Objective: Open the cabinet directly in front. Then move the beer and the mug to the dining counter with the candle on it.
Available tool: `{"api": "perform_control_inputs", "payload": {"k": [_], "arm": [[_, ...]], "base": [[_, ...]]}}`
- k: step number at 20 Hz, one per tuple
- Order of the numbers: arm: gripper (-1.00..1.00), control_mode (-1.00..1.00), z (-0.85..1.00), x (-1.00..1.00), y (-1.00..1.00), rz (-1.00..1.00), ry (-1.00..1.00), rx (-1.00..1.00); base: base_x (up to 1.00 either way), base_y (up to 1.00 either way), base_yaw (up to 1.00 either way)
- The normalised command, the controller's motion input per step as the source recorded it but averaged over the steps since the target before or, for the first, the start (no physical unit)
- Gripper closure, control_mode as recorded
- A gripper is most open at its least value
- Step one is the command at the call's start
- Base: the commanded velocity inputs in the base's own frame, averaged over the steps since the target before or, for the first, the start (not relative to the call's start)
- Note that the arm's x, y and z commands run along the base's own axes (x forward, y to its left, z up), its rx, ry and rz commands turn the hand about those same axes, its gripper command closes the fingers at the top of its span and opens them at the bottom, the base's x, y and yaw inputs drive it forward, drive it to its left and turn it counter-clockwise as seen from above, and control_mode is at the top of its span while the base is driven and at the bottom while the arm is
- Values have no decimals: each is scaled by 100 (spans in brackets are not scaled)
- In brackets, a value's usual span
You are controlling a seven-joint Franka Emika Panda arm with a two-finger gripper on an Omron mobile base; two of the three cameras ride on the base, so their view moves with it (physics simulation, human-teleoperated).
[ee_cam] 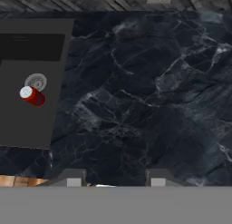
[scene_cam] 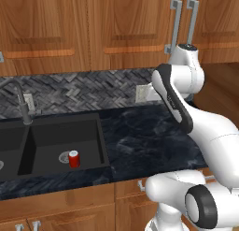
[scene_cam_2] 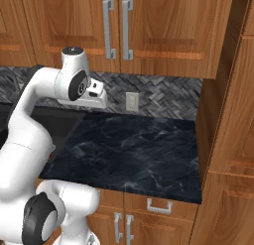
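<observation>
The cabinet (scene_cam_2: 149, 26) hangs on the wall above the table (scene_cam_2: 139, 150), its reddish-brown panelled wooden doors shut. Two long silver bar handles (scene_cam_2: 118, 28) run vertically side by side at the door seam. In the hand view the jaws (ee_cam: 112, 180) stand partly apart, empty, above the black marbled stone top. A herringbone tile backsplash (scene_cam: 79, 92) lines the wall. A short red can (scene_cam: 73, 159) stands in the black sink (scene_cam: 91, 132), beside the drain.
</observation>
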Motion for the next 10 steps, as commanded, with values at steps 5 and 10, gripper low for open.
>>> {"api": "perform_control_inputs", "payload": {"k": [5, 10], "arm": [[-100, -100, 1, 0, 0, 1, -9, 0], [-100, -100, 18, -2, 0, 1, -19, 2]], "base": [[0, 0, 0], [0, 0, 0]]}}
